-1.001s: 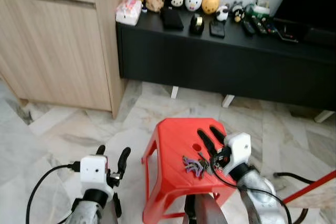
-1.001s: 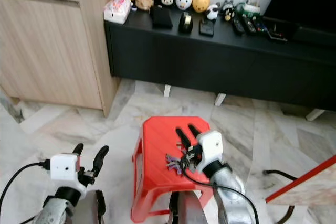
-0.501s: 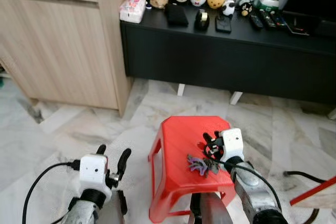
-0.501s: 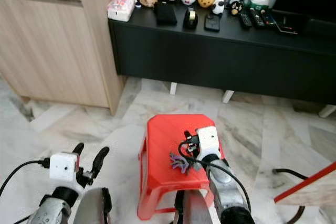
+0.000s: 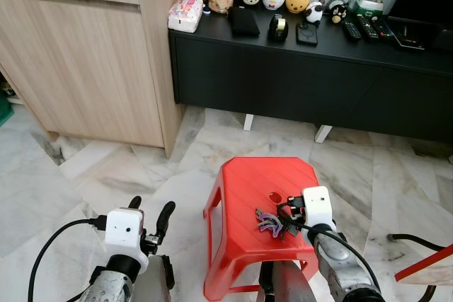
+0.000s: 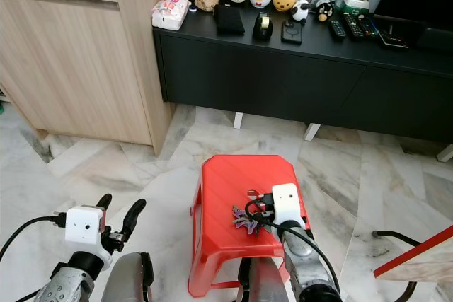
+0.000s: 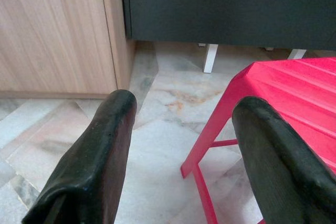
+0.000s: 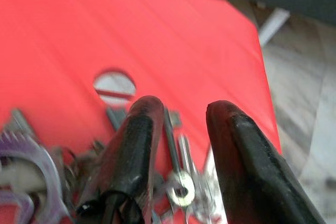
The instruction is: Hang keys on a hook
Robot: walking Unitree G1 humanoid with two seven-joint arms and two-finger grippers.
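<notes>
Standing on pale marble floor [image 5: 85, 175], a red plastic stool [image 5: 244, 182] carries the keys [image 5: 270, 223] near its front edge, beside a round hole in the seat. The right gripper [image 8: 178, 129] is down among them, fingers a little parted and straddling a silver key. The left gripper [image 7: 181, 124] hangs spread wide beside the stool. Behind: a black cabinet [image 5: 297, 76] topped with figurines, and wooden cupboards [image 5: 78, 54]
</notes>
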